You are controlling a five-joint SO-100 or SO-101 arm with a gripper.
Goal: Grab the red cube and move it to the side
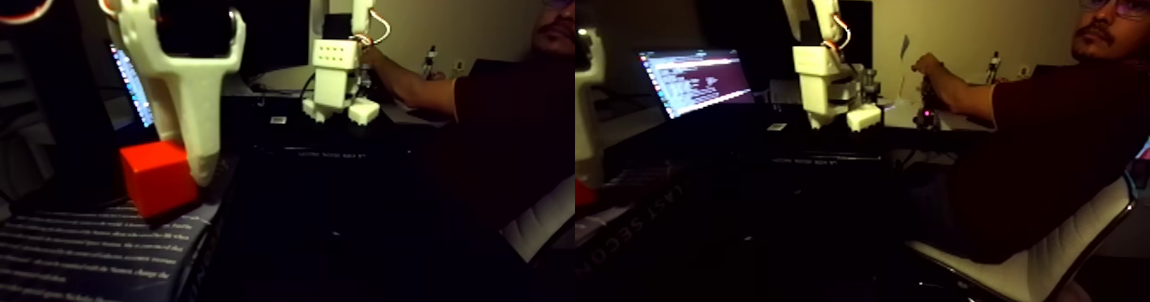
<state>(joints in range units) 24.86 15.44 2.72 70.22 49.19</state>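
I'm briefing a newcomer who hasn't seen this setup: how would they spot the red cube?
In the left half of the fixed view, find the big white gripper hanging down at the near left. The red cube sits at its tip, on a dark printed surface. It is the one bright red block among dark and white things.

A bright red-orange cube (157,179) is glowing against the white gripper (184,164) at near left, over a dark sheet lined with pale print (81,258). Farther right, a person in a dark maroon shirt (1040,143) is sitting on a white-edged chair (1035,267).
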